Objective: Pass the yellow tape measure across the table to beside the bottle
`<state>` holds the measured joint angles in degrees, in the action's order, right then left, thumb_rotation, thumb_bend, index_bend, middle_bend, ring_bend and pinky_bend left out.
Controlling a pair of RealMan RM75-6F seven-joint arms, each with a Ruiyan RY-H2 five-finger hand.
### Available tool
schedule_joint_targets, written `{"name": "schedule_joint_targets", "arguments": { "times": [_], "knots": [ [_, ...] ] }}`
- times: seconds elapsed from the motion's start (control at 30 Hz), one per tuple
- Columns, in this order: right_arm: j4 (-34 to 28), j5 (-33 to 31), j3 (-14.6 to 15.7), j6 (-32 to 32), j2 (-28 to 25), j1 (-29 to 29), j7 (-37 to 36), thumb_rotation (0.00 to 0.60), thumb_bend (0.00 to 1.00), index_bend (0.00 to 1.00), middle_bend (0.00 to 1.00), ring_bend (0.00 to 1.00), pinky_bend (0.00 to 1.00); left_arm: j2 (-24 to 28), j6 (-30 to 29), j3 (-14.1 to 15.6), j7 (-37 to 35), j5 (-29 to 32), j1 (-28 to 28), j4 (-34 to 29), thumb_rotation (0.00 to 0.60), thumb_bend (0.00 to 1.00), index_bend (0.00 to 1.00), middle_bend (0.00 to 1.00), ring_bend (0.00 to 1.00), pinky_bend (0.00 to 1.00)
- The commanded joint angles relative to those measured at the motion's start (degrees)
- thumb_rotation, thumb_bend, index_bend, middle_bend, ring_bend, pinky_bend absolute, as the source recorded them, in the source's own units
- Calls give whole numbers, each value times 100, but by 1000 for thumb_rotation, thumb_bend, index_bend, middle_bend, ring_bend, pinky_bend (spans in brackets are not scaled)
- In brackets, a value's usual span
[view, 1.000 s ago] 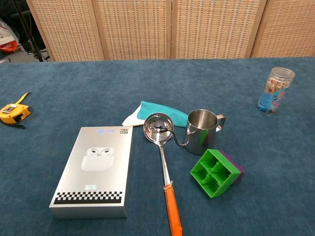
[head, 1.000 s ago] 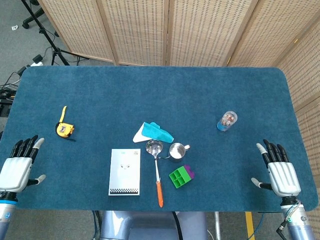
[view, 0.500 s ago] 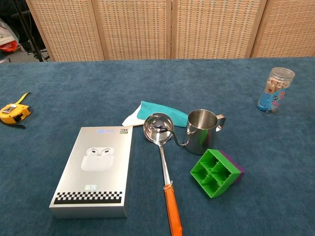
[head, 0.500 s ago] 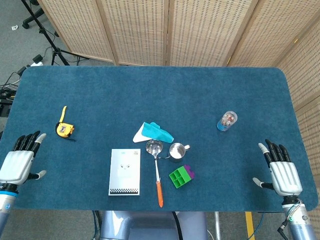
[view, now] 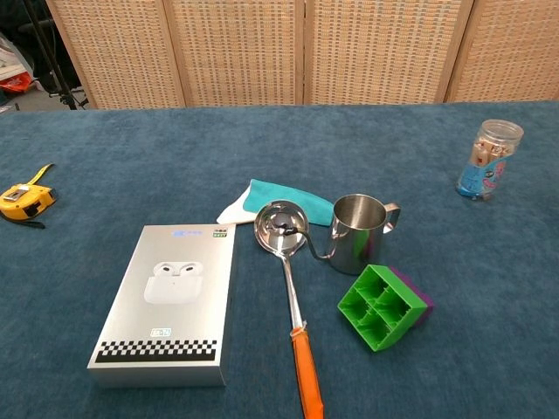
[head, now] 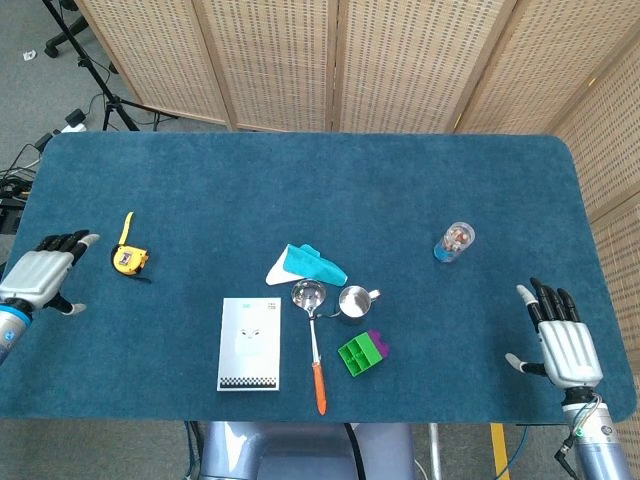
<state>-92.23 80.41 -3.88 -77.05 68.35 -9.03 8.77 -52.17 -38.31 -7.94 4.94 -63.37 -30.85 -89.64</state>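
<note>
The yellow tape measure [head: 127,258] lies on the blue table [head: 300,180] close to its left edge, a short strip of tape pulled out toward the far side, and nothing touches it. The left hand [head: 42,271] hovers at that left edge just beside the tape measure, fingers spread and holding nothing. The right hand [head: 562,340] sits near the table's front right corner — fingers apart, nothing in it. The bottle [head: 454,241] stands upright toward the right edge, well apart from the tape measure. Around the middle, nearer the front edge, sit a white earbud box [head: 249,343], a ladle [head: 313,340] with an orange handle, a small steel cup [head: 355,301] just beside the ladle's bowl, a teal cloth [head: 306,264] behind them — and a green and purple block [head: 362,351] to the right of the ladle's handle.
</note>
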Motion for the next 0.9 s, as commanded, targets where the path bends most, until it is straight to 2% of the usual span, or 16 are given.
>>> {"name": "schedule_joint_targets", "arguments": {
  "times": [0.03,0.2,0.33,0.67,0.9],
  "knots": [
    [23,-39,-13,27,17,-10,3,600,53,14,0,0,0,-336,340,3,18,363,-323,558,600,145,75,0,0,0],
    [83,-126,-39,78,50,-29,11,600,53,14,0,0,0,-725,690,71,-4,613,-567,1167,600,151,147,0,0,0],
    [127,-169,-44,132,86,-54,37,600,53,14,0,0,0,-1070,792,141,63,625,-726,1591,600,155,165,0,0,0],
    [157,-217,-49,161,126,-73,73,600,53,14,0,0,0,-1516,937,245,81,658,-963,2139,600,155,178,0,0,0],
    [228,-181,-66,103,176,-75,33,600,53,14,0,0,0,-1730,1290,347,8,599,-1134,2427,600,159,184,0,0,0]
  ]
}}
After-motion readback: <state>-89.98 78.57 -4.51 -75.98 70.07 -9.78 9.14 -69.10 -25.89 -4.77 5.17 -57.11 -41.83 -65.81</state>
